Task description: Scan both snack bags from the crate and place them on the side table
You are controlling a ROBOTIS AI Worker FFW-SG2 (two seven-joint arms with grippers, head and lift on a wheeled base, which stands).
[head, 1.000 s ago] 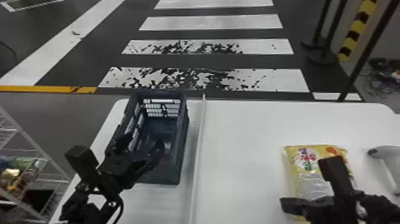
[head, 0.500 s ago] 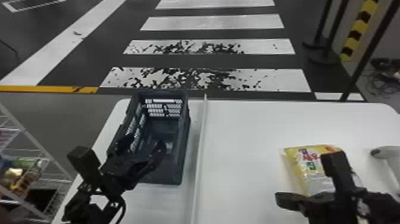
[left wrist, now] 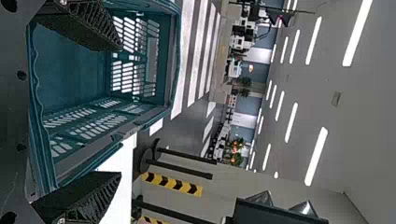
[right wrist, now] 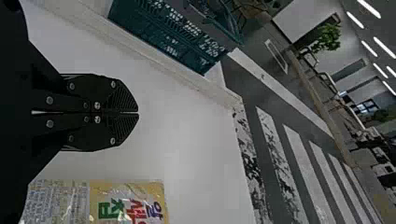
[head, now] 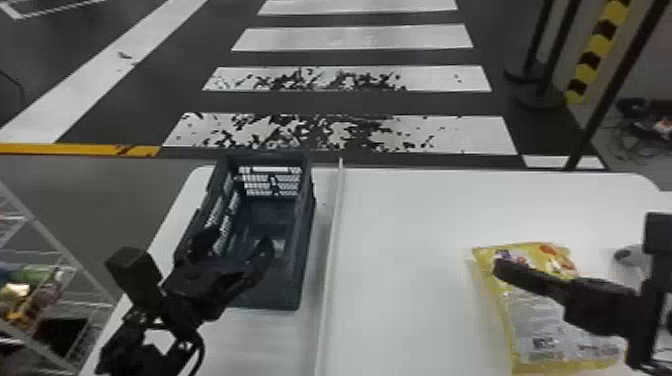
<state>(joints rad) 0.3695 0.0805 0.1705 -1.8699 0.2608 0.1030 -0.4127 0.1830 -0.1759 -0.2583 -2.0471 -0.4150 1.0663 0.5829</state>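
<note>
One white table (head: pixel 410 225) bears one crate (head: pixel 303 240), one snack bag (head: pixel 535 315); left tool (head: pixel 239 237) open, right tool (head: pixel 499 270) closed.

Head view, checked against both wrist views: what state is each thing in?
Left gripper: jaws open, over the crate, holding nothing.
Right gripper: jaws shut, empty, near the snack bag.
Crate: upright, open-topped, empty as far as its inside can be seen.
Snack bag: lying flat on the white table, not gripped.
Scanner: on the table, partly hidden.
</note>
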